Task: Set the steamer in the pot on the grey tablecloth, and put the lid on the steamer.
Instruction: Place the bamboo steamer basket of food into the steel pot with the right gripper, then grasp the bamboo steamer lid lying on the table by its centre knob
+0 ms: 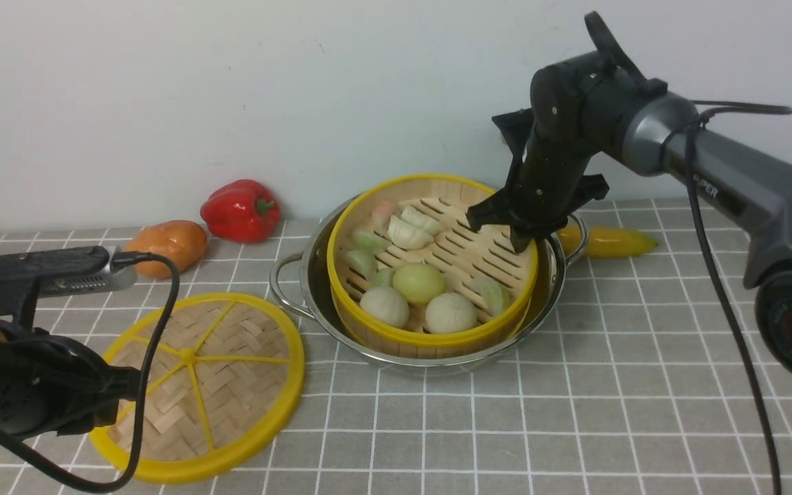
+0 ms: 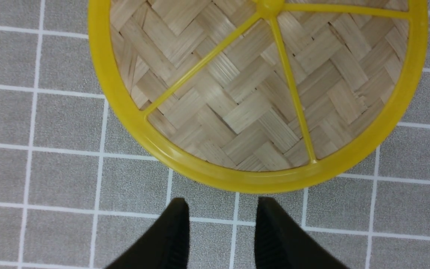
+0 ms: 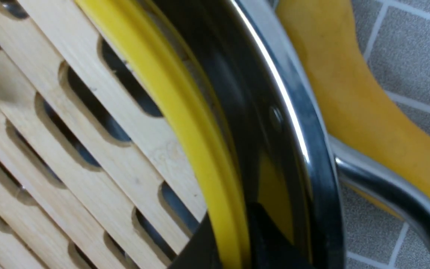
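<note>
The steamer (image 1: pixel 458 254), a bamboo basket with a yellow rim, sits in the shiny pot (image 1: pixel 313 275) on the grey tablecloth (image 1: pixel 575 412), slightly tilted. It holds buns and dumplings (image 1: pixel 420 282). My right gripper (image 1: pixel 523 237) is at the steamer's far right rim. In the right wrist view it (image 3: pixel 233 243) is shut on the yellow rim (image 3: pixel 177 112), one finger inside and one between the rim and the pot wall (image 3: pixel 297 123). The lid (image 1: pixel 217 371) lies flat on the cloth left of the pot. My left gripper (image 2: pixel 222 203) hovers open and empty just off the lid's near edge (image 2: pixel 259 93).
A red pepper (image 1: pixel 241 210) and an orange potato-like vegetable (image 1: pixel 169 244) lie at the back left by the wall. A yellow banana-like fruit (image 1: pixel 609 240) lies right behind the pot's right handle and also shows in the right wrist view (image 3: pixel 349 93).
</note>
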Controlling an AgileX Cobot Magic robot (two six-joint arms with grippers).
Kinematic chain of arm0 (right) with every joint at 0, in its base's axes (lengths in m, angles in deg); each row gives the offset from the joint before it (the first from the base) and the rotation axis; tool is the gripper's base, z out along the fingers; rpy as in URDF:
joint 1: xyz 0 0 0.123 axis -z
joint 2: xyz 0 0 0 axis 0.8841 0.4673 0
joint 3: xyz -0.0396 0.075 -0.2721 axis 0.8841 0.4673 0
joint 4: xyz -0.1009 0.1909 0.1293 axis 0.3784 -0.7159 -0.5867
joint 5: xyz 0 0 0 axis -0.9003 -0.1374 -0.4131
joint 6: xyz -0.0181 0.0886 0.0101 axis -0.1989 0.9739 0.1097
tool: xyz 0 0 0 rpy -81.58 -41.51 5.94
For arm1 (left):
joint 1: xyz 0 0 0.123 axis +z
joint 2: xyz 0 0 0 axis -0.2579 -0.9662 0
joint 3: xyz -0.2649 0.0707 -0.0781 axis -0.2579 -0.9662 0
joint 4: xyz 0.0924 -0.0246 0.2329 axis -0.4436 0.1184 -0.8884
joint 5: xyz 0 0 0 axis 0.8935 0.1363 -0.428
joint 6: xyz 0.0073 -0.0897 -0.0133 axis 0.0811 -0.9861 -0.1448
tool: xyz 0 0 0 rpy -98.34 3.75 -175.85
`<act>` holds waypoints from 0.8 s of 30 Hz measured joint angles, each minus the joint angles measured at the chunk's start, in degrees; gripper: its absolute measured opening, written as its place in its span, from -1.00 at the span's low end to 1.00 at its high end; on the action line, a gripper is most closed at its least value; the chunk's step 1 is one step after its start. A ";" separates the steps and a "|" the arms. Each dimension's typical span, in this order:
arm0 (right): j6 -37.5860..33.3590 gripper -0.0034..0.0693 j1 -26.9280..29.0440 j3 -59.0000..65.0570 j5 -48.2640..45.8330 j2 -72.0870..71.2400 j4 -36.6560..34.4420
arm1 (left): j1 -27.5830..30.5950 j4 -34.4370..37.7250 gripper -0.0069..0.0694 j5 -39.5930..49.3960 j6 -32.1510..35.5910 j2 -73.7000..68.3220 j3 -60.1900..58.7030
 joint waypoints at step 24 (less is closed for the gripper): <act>0.15 0.41 0.10 -0.06 0.41 -9.59 3.19 | 0.00 2.60 -0.18 -13.57 0.06 -0.28 0.00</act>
